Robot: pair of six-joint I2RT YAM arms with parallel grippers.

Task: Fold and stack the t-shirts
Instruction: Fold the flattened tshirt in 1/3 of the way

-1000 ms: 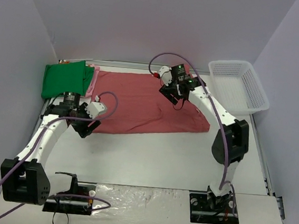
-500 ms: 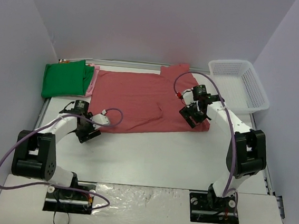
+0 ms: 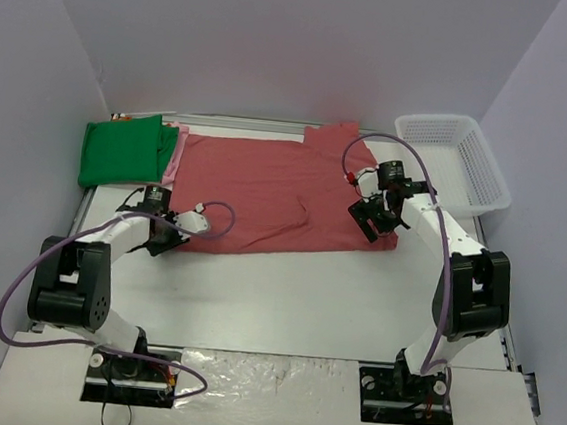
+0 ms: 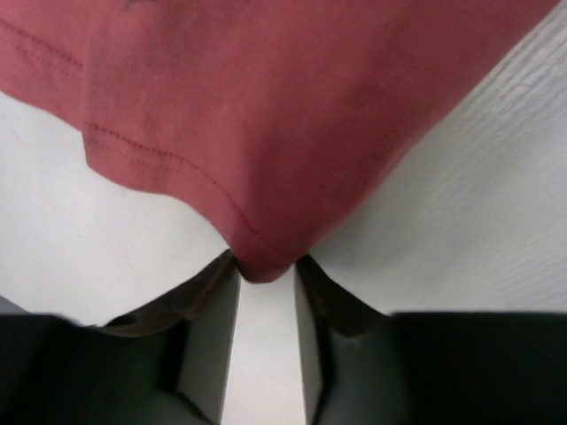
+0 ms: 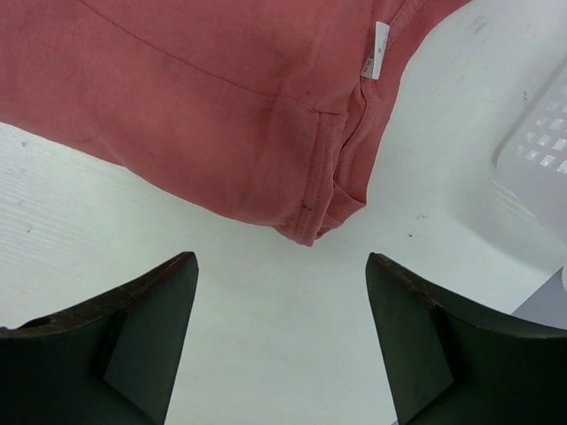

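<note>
Overhead, the dusty-red t-shirt (image 3: 266, 186) lies spread flat along the far half of the table (image 3: 286, 293). The bright green t-shirt (image 3: 122, 152) is folded in the far left corner with a strip of the pale pink t-shirt (image 3: 176, 152) peeking out beside it, and the white mesh basket (image 3: 454, 164) fills the far right corner.

The wrist views show the jaws best. The left gripper (image 4: 266, 264) sits at the red shirt's near left corner. Its jaws are drawn in to a narrow slot, and the hemmed tip is wedged between them, touching both fingertips. Bare table shows in the slot, so I can't tell whether it's pinched fast.

The right gripper (image 5: 279, 258) is spread wide over bare table just off the near right corner, gripping nothing. A small white label (image 5: 379, 50) shows there.
</note>
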